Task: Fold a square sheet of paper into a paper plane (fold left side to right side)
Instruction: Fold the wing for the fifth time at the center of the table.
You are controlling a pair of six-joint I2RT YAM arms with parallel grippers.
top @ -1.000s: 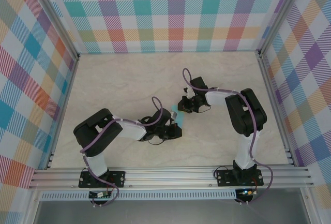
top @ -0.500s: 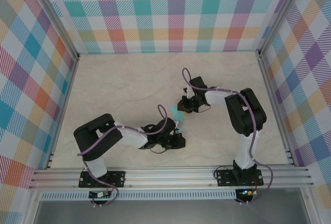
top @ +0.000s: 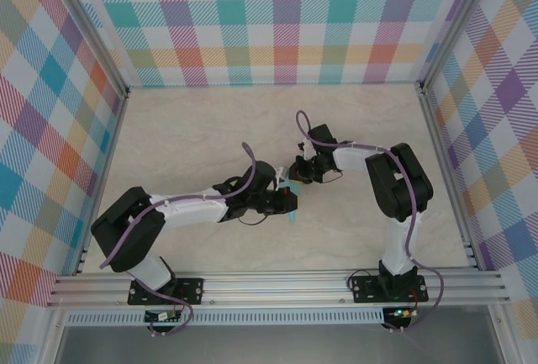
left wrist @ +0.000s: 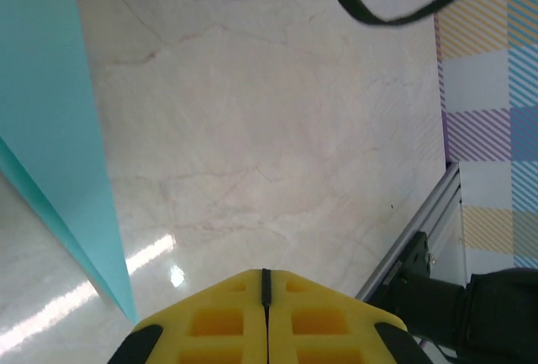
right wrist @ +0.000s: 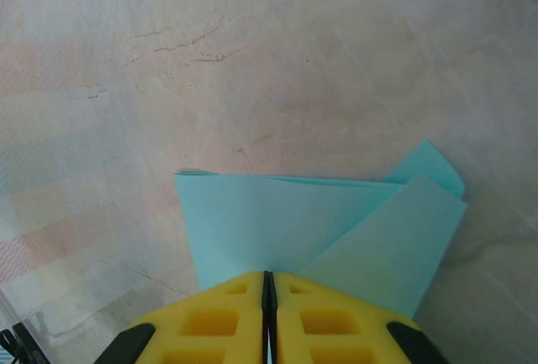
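The paper plane [right wrist: 277, 221] is a turquoise folded sheet whose near end runs into the slightly open yellow fingers of my right gripper [right wrist: 267, 276]. In the top view the paper plane [top: 292, 215] shows as a small turquoise sliver between the two grippers, with the right gripper [top: 296, 177] just behind it. In the left wrist view the paper plane [left wrist: 50, 129] is a long strip tapering to a point on the left. My left gripper [left wrist: 265, 273] is shut beside it with nothing between its fingers. From above, the left gripper [top: 288, 203] sits right against the paper.
Pale marble tabletop [top: 202, 129] spreads around the arms. An aluminium rail [top: 277, 284] runs along the near edge, and the rail [left wrist: 420, 238] lies to the right in the left wrist view. Checked walls [top: 277, 19] enclose the back and both sides.
The left arm rose but stayed by the paper. The right arm has stayed put, still gripping the paper.
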